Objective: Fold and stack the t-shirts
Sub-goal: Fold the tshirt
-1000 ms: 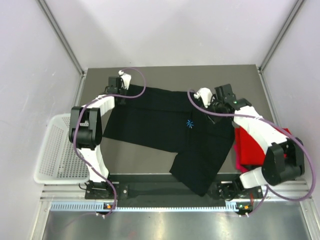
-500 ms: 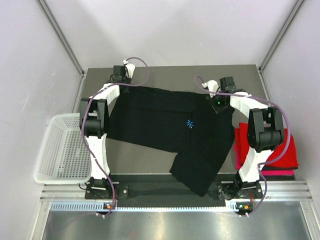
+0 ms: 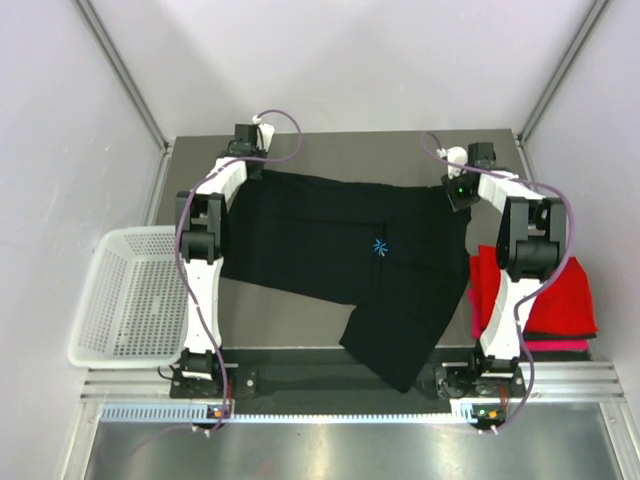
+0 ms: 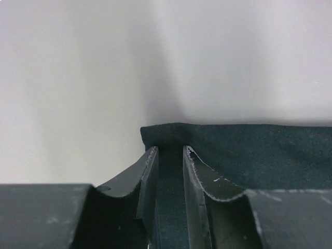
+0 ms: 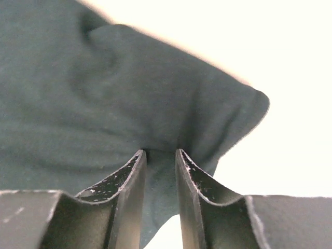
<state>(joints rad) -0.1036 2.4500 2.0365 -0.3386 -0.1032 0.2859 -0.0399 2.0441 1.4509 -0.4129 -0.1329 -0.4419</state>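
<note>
The large black t-shirt (image 3: 330, 245) with a small light-blue mark (image 3: 379, 247) is stretched across the middle of the table, its lower part hanging over the near edge. My left gripper (image 3: 247, 170) is slightly open at its far left corner; the left wrist view shows the black cloth (image 4: 249, 155) lying between the parted fingers (image 4: 148, 176). My right gripper (image 3: 458, 190) is partly open at the far right corner; black cloth (image 5: 104, 93) fills the right wrist view. A folded red shirt (image 3: 560, 300) lies at the right on a magenta one (image 3: 555, 344).
A white mesh basket (image 3: 125, 295) hangs off the table's left side. Grey walls and metal corner posts close in the far side. Both arms reach far out toward the back edge.
Both grippers have moved toward the back of the table and apart, while the black shirt has stayed where it was. The right arm has swung off the red shirt, which now shows.
</note>
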